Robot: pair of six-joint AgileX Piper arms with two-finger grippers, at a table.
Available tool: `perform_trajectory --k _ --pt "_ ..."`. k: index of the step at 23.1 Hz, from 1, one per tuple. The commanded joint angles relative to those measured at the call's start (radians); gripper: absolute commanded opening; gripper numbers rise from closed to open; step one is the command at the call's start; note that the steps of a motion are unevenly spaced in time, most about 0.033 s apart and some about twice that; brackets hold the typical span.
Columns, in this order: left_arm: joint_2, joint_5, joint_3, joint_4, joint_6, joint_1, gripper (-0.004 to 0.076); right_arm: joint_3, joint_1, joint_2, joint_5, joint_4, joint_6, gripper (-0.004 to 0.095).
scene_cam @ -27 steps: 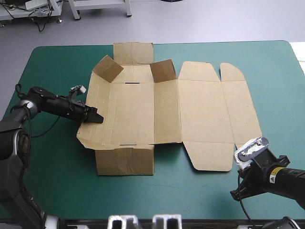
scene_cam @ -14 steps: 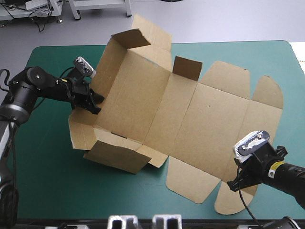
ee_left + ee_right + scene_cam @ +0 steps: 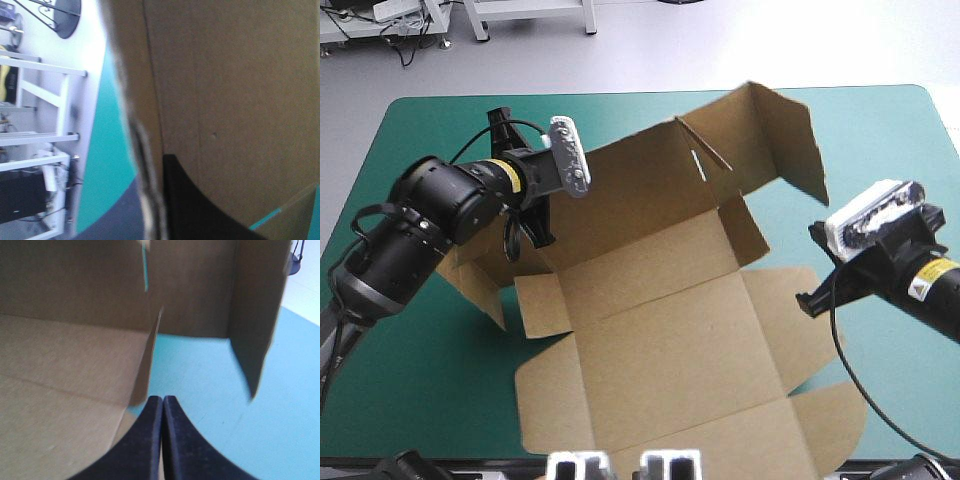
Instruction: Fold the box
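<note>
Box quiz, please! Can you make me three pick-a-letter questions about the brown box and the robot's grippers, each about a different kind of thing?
1. Where does the left gripper hold the box?
A. At an edge toward the table's left side
B. At its corner nearest the right arm
C. Nowhere

2. What colour is the table cover?
A. Red
B. Teal-green
C. Yellow

3. How is the right gripper?
A. Open wide
B. Shut on the box
C. Shut, with nothing in it

Answers:
1 A: in the left wrist view, the board's edge runs between its fingers.
2 B: teal-green shows all around the box.
3 C: its fingers meet in one pointed arch over bare cover, beside the box.
</note>
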State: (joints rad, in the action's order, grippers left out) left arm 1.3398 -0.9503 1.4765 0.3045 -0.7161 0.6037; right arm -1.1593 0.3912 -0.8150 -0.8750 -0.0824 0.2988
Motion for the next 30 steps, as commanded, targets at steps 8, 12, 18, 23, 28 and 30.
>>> perform_trajectory --k 8,12,18,23,28,30 --pt "-0.031 0.096 -0.021 0.673 0.424 0.331 -0.0010 -0.499 -0.002 -0.294 -0.103 0.002 0.017 -0.0024" --pt "-0.031 0.114 -0.159 0.838 0.584 0.341 -0.0010 -0.669 -0.002 -0.402 -0.185 -0.004 0.017 -0.0024" --pt "-0.029 0.243 -0.354 1.284 1.040 0.322 -0.0010 -0.784 -0.061 -0.520 -0.221 -0.035 0.006 -0.0024" --pt "0.002 0.251 -0.359 1.239 1.078 0.290 -0.0010 -0.829 -0.237 -0.638 -0.319 -0.194 0.079 -0.0024" --pt "0.002 0.255 -0.435 1.328 1.094 0.290 -0.0010 -0.852 -0.338 -0.748 -0.365 -0.349 0.132 -0.0024" --pt "0.002 0.259 -0.505 1.461 1.204 0.290 -0.0010 -0.878 -0.338 -0.808 -0.365 -0.347 0.132 -0.0024"
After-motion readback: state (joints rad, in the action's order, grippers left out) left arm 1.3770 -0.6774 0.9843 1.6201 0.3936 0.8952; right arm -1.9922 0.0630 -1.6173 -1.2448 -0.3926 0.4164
